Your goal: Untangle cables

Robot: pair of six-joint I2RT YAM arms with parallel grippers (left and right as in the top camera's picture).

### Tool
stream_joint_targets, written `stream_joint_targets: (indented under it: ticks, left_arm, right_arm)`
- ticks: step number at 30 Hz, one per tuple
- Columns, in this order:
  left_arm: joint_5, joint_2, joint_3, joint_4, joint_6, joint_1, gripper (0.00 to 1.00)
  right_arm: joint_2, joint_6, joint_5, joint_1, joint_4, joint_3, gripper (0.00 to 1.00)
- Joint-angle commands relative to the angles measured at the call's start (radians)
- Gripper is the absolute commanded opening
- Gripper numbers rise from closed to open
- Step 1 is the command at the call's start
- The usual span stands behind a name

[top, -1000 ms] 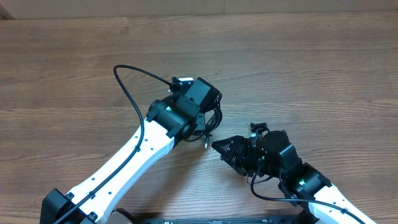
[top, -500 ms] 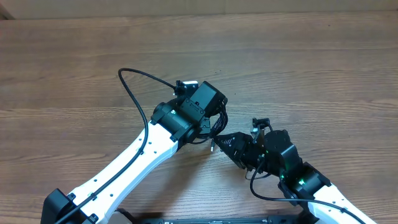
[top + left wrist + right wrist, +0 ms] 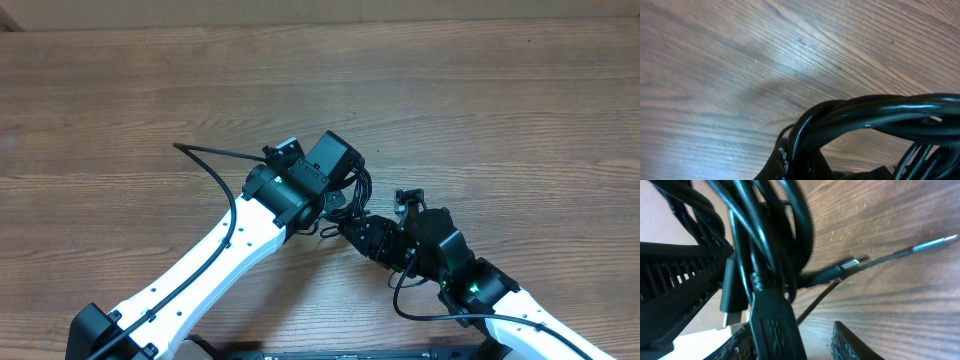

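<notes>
progress: early, cables [image 3: 865,111] one knotted bundle, none freed | left gripper [image 3: 342,200] clamped on bundle | right gripper [image 3: 796,342] jaws apart, plug [image 3: 771,325] between them | remaining: all separating

Overhead looks straight down; both wrist views crowd the cables [image 3: 865,115] closely.

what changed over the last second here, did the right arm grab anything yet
The right gripper barely moved, staying close to the left gripper. Its fingers now sit on either side of some strands of the cables, not visibly clamped. The left arm turned its wrist slightly. The left gripper stayed shut on the cables.
</notes>
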Motion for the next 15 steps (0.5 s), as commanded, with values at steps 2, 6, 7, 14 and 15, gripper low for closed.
stream_joint_targets:
  ticks: [2,6,7,14,15]
  left_arm:
    - [0.082,0.003,0.003,-0.002,-0.088,-0.003,0.04]
    - [0.122,0.003,0.003,-0.002,-0.088,-0.003,0.04]
    - [0.129,0.003,0.003,-0.002,-0.087,-0.003,0.04]
    - [0.033,0.003,0.003,-0.006,-0.082,0.002,0.04]
    - [0.015,0.003,0.003,-0.007,-0.077,0.002,0.04]
  right_arm:
    - [0.001,-0.177,0.081,0.005,0.014,0.019,0.44]
    - [0.001,-0.380,0.086,0.006,0.032,0.019,0.36]
    - [0.001,-0.407,0.084,0.006,0.032,0.019,0.31]
    - [0.001,-0.441,-0.022,0.006,0.028,0.019,0.19]
    - [0.001,-0.438,-0.040,0.006,0.024,0.019,0.14]
